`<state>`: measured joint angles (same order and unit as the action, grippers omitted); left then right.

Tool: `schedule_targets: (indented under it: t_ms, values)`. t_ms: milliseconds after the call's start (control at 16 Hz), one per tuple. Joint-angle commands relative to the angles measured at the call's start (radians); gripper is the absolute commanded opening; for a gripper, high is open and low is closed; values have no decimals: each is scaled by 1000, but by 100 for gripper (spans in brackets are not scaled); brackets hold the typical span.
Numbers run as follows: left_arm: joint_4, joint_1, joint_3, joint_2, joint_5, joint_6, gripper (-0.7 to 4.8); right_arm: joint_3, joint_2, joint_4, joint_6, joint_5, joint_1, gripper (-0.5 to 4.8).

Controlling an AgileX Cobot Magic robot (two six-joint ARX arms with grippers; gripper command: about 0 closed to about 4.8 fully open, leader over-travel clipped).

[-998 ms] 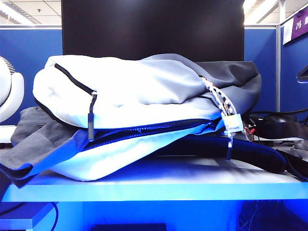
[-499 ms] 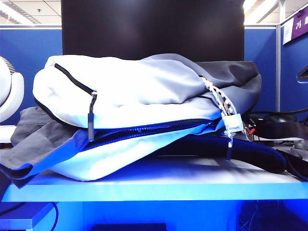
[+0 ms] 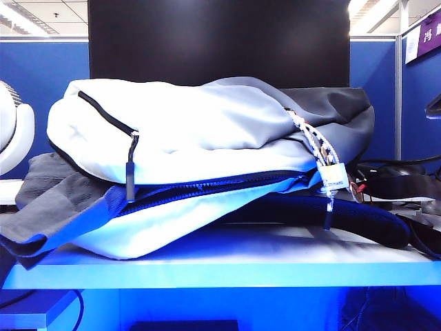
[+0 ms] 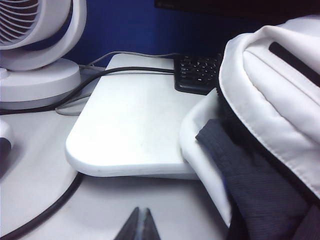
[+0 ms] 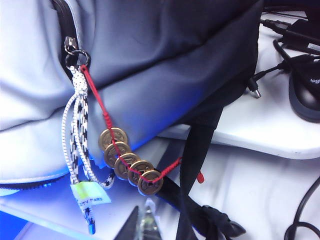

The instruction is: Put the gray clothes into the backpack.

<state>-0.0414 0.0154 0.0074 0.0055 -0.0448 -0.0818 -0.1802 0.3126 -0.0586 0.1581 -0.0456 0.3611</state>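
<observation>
Nothing's shifted, operator: both end effectors, left [image 4: 140, 223] and right [image 5: 142, 220], pinched empty, gray clothes [image 3: 58, 196] spilling from the backpack [image 3: 186, 131].

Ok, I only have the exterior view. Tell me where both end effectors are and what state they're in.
Observer: The left end effector is shut, above the table beside the backpack.
Operator: Now the right one.
Observer: The right end effector is shut, near the coin string hanging off the backpack.
Operator: Report the gray clothes.
Observer: In the left wrist view, the gray clothes lie between the backpack's white panels.
</observation>
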Motion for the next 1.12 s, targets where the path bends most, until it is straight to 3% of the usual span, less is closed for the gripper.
schedule_targets:
  t_ms: [62,250,562,936,1123]
  values:
    - [14,2,0,-2,-4,3,-3,-5,-217,-111,-113,41,-14,-5]
    - [13,5,0,-2,-8,3,-3,-4,-309,-174,-139,141,-115,-5]
    - [-2,6,0,-3,-8,3,-3,136,-311,-23,-36,92,-314,-5]
    - [-5,6,0,-3,-8,3,-3,175,-311,37,-25,92,-323,-5]
    - [-5,6,0,-3,-8,3,-3,175,-311,69,-67,18,-322,-5]
